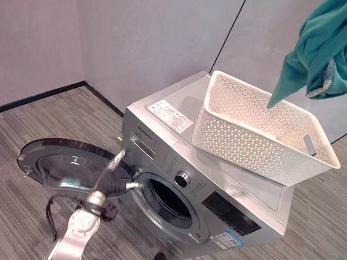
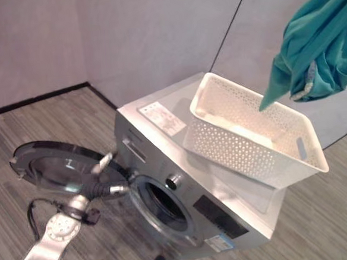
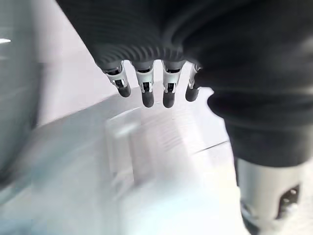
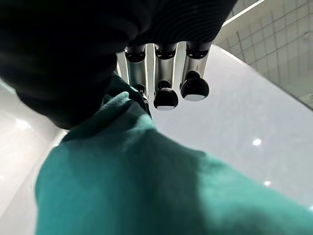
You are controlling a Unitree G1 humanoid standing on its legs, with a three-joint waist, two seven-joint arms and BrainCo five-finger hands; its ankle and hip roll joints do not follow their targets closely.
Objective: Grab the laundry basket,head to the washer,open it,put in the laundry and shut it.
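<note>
**k:** washer (image 1: pixel 225 192) status? door?

**m:** door (image 1: pixel 68 164) swung wide to the robot's left, standing upright on its side hinge. drum opening (image 1: pixel 166 200) dark, can't tell what's inside.

**k:** basket?

**m:** white perforated laundry basket (image 1: pixel 251 133) sits on top of the washer, toward its right end, one corner hanging past the back right edge. inside looks bare in the right eye view.

**k:** so where's the laundry?

**m:** teal garment (image 1: pixel 325 48) hangs in the air, up at the right, above the basket's right end, a pointed tail dangling toward the basket. right wrist view: right hand (image 4: pixel 161 73) has the teal cloth bunched against the palm, fingers (image 4: pixel 165 95) curled down onto it, clamped.

**k:** left hand?

**m:** left hand (image 2: pixel 107 160) is low at the left, between the open door and the washer front, near the drum rim. left wrist view: fingers (image 3: pixel 145 90) hang loose, slightly bent, side by side, nothing in them. washer top past them.
</note>
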